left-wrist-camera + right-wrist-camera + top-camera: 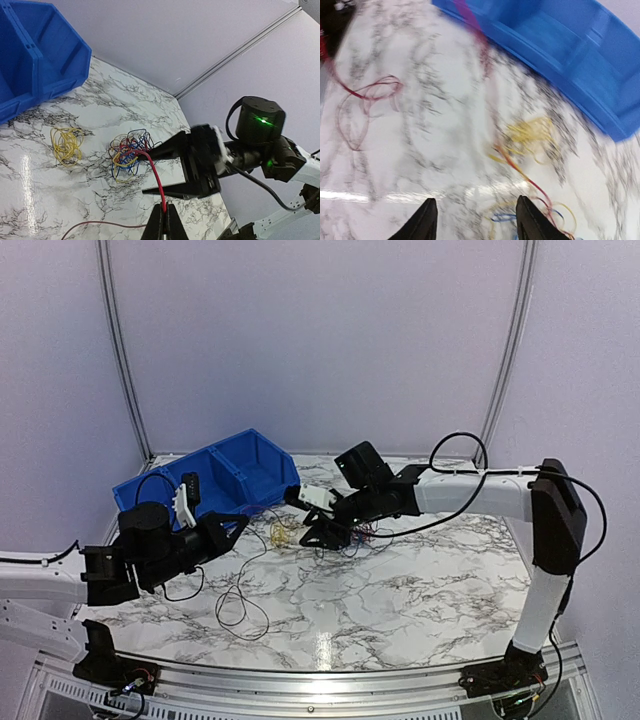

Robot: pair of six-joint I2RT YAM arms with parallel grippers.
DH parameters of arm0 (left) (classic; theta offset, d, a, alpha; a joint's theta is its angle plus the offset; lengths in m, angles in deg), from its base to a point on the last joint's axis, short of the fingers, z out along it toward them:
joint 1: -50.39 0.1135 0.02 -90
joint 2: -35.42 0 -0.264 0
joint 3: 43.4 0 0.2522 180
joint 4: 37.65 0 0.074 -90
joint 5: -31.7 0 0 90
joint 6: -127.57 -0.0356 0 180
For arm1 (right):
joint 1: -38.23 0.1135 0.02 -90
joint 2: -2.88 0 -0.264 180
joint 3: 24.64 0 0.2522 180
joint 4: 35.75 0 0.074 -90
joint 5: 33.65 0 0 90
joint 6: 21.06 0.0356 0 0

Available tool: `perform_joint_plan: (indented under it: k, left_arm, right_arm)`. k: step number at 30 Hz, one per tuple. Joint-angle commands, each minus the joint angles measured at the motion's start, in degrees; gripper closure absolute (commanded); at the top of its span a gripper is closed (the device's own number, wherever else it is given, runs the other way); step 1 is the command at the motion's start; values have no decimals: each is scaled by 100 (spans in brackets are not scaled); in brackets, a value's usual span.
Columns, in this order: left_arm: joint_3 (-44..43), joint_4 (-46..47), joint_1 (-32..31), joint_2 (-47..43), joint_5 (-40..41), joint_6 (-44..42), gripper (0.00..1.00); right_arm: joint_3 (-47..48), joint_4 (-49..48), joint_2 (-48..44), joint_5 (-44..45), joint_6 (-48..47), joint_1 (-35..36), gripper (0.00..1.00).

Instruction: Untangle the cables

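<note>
A tangled bundle of red, blue and yellow cables (129,152) lies on the marble table (400,590); it also shows in the top view (358,533). A separate yellow clump (66,145) lies to its left, also in the top view (283,533) and, blurred, in the right wrist view (532,132). My left gripper (165,212) is shut on a red cable (156,177) that runs up into the bundle. My right gripper (147,174) is open, with its jaws spread right beside the bundle. The right wrist view shows its fingers (425,222) apart above the bundle's edge (540,210).
A blue bin (215,480) stands at the back left, also in the left wrist view (35,55) and the right wrist view (580,55). A loose thin red cable (365,95) loops over the table near the left arm (240,605).
</note>
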Motion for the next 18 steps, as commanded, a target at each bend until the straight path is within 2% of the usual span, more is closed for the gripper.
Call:
perform_joint_plan:
  k: [1, 6, 10, 11, 15, 16, 18]
  left_arm:
    - [-137, -667, 39, -565, 329, -441, 100]
    - [-860, -2016, 40, -1150, 900, -961, 100]
    - [-1514, -2833, 40, -1501, 1343, -1492, 100]
    - [-1709, -2996, 40, -1549, 1433, -1647, 100]
    - [-2937, -3706, 40, -1436, 1787, -2494, 100]
    - [-3306, -3940, 40, -1327, 1853, -2702, 100]
    - [-4087, -4214, 40, -1062, 1988, -3146, 100]
  right_arm:
    - [-101, -587, 72, 1490, -396, -480, 42]
    - [68, -391, 751, 1814, -295, -754, 32]
    - [259, -338, 1141, 1901, -171, -754, 35]
    - [326, -301, 1215, 1876, -141, -755, 40]
    - [504, -161, 1404, 1602, -26, -755, 79]
    - [497, -172, 1427, 1546, -15, -755, 84]
    - [492, -146, 1466, 1457, 42, -747, 87]
